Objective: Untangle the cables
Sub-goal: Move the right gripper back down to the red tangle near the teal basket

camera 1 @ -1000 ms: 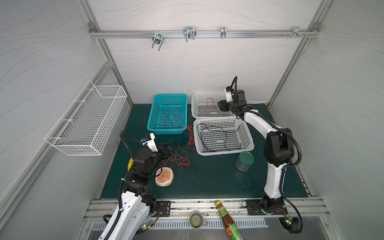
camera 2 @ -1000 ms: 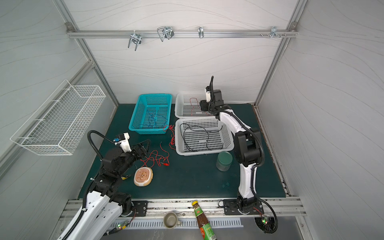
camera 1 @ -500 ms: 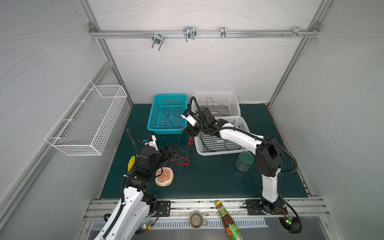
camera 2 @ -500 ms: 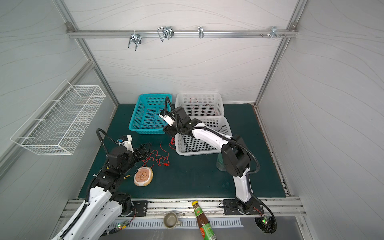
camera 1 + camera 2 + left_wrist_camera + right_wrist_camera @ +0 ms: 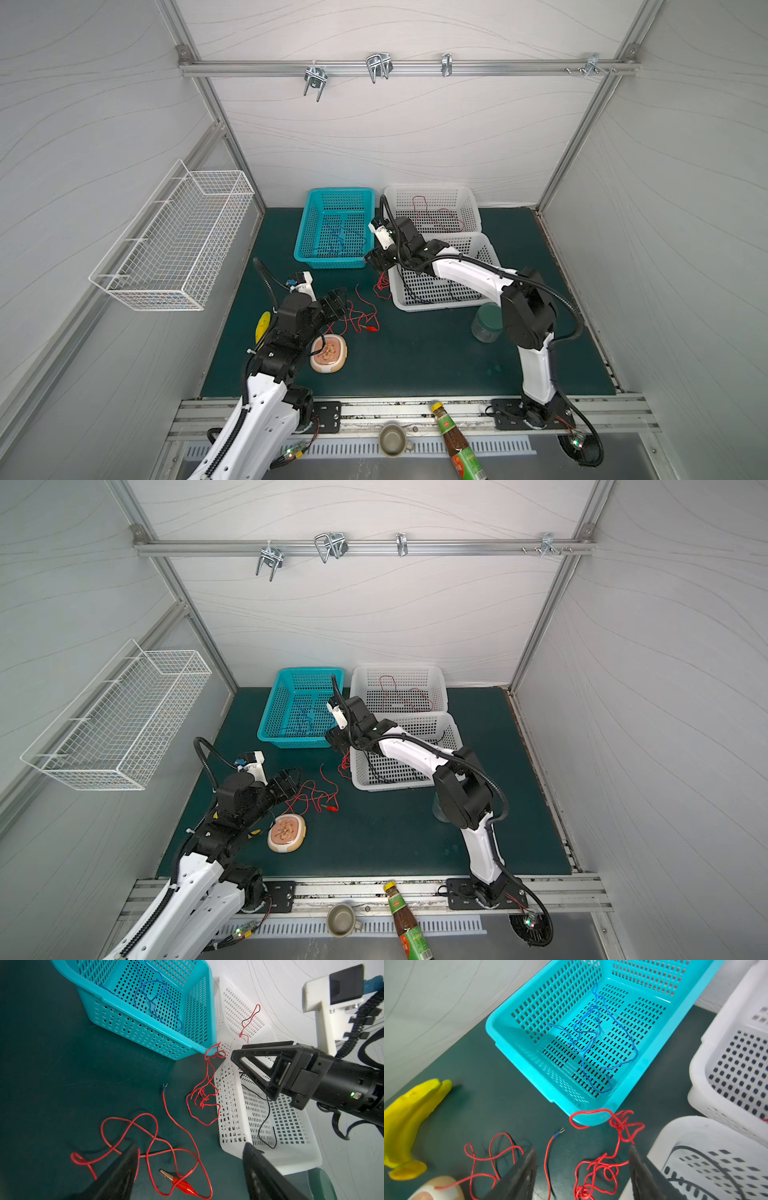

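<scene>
In both top views I see only a sliver of the banana (image 5: 263,328) behind the left arm (image 5: 291,332), the jar (image 5: 482,330) is partly covered by the right arm (image 5: 528,316), the sauce bottle (image 5: 459,451) runs off the bottom edge, and the blue wires (image 5: 338,241) are too faint to trace.

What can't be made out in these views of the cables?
- Black cable: right arm covers part of it in both top views.
- Jar: half behind the right arm in a top view; cut off by the left wrist view's edge.
- Banana: mostly behind the left arm in both top views.
</scene>
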`<act>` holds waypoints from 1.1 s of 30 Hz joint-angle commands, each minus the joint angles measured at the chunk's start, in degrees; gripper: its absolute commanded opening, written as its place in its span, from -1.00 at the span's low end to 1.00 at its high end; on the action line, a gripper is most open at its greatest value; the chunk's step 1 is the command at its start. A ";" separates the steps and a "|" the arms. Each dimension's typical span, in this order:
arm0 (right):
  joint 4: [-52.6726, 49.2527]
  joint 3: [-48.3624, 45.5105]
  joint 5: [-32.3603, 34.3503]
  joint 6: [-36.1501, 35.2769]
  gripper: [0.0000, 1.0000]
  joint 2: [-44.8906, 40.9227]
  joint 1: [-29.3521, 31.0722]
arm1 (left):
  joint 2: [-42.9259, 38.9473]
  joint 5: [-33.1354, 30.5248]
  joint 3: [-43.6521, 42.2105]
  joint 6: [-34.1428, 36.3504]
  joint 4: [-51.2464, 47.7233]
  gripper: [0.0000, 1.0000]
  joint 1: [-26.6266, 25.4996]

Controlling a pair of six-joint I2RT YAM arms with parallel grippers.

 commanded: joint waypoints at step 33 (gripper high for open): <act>7.12 4.53 1.18 11.33 -0.15 9.39 0.45 | -1.13 -1.03 0.30 0.48 0.84 0.60 0.14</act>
